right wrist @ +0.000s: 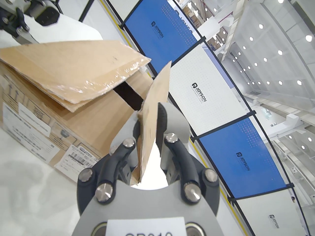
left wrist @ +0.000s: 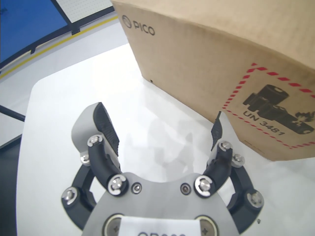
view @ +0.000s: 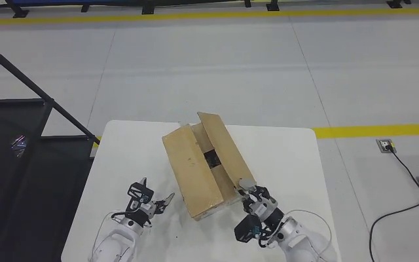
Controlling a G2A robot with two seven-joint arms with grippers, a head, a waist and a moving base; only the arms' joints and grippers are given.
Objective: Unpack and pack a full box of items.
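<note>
Cardboard, plain brown, makes up the box [view: 200, 167], which sits slantwise on the white table [view: 131, 150] with its top partly open. At the box's near end the right gripper [right wrist: 151, 116] is opening around the raised flap [right wrist: 157, 92], which stands almost upright, its lower corner edge loose between the two fingers. Across the dark gap in the box's top, the other flap [right wrist: 73, 62] lies low and only slightly lifted, with a strip of clear tape [right wrist: 110, 79] along its free edge. Beside the box's long side, close to its near corner, the left gripper [left wrist: 160, 114] hovers just above the table with its fingers spread wide and nothing between them; one fingertip is close to the box wall, though I cannot tell whether it touches. The unpacking looks barely begun, and what is inside the box cannot be made out. The main risk is the loose hold: the fingers are opening and no longer grip the flap's corner, so a pull outward could let the cardboard slip free. Since nothing braces the box, a pull with the fingers closed could instead drag or twist it on the smooth table. The low flap could also catch on anything lifted through the gap.
</note>
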